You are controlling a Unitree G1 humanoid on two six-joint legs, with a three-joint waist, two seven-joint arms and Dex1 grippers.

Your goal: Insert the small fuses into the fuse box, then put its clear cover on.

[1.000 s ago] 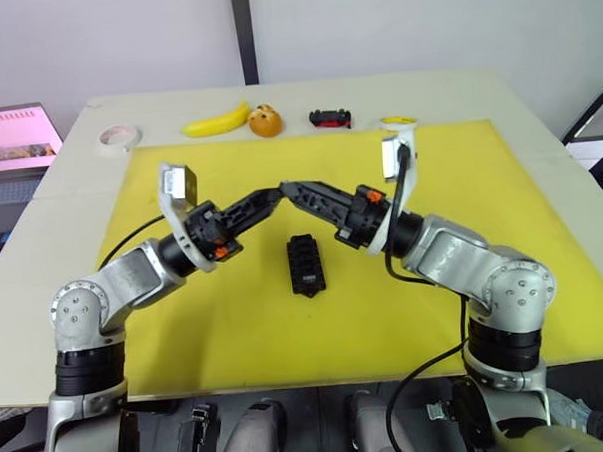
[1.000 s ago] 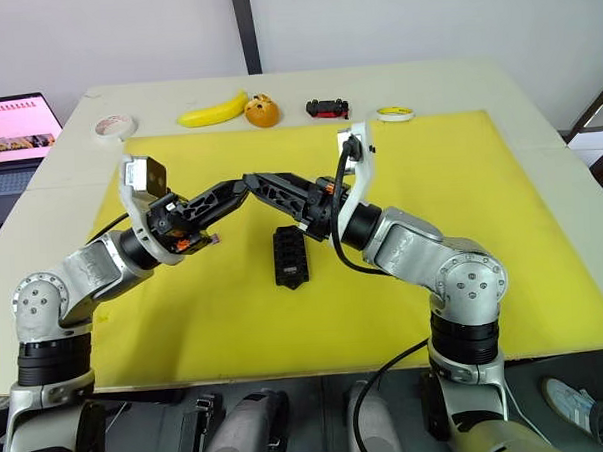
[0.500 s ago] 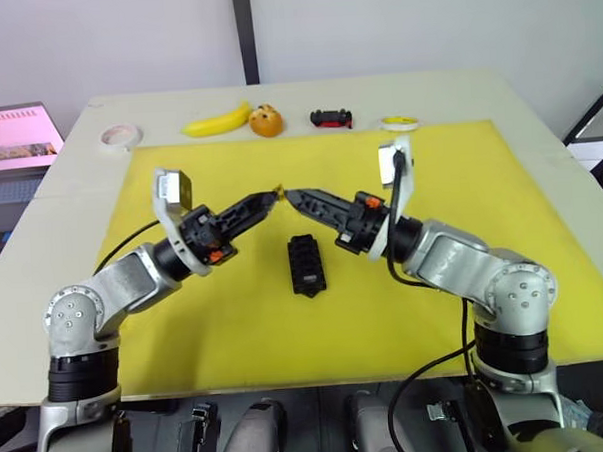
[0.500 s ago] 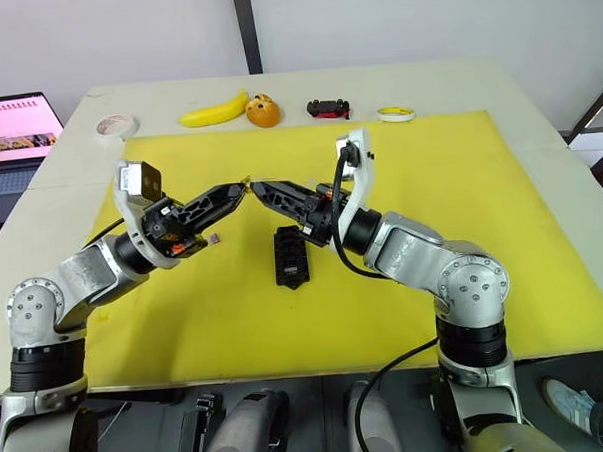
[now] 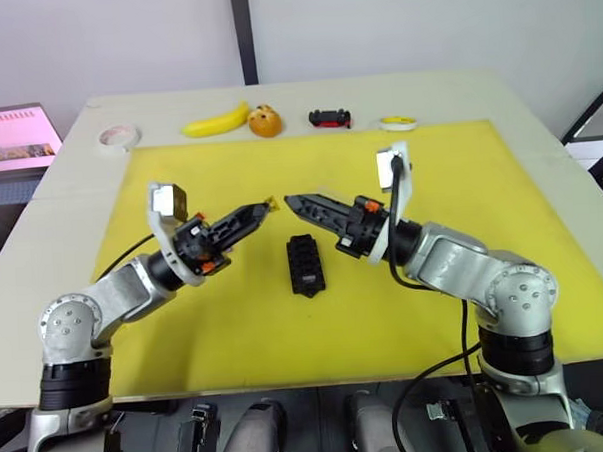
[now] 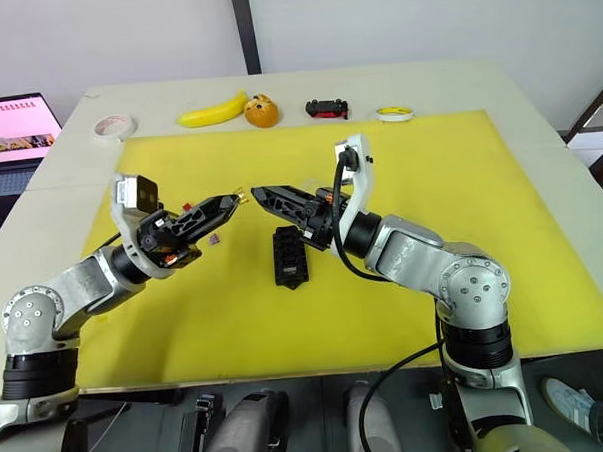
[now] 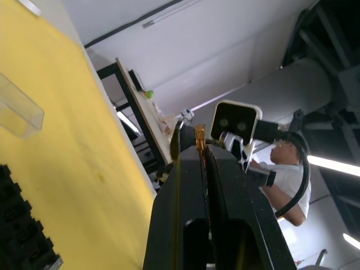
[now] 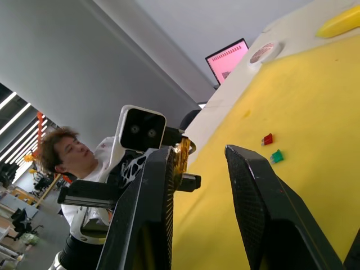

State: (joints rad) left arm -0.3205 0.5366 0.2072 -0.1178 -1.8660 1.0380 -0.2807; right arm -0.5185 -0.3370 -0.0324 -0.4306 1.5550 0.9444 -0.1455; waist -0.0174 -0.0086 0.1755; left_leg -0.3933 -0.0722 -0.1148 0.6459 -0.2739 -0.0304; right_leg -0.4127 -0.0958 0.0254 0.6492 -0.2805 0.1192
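Note:
The black fuse box lies on the yellow mat between my arms. My left gripper hovers above the mat, left of the box, shut on an orange-brown small fuse that sticks out of its tip. My right gripper is open, its tips facing the left one across a short gap. Loose small fuses lie on the mat: a red one, a green one and a purple one. The clear cover rests on the mat beyond the box.
Along the table's far edge lie a banana, an orange, a black-and-red toy car, a white tape roll and a yellow tape roll. A laptop stands off the table's left. A person is nearby.
The two grippers' tips, which overlapped a second ago, have drawn apart. My left arm has pulled back to the left with the fuse in its tip, and the right has eased back a little.

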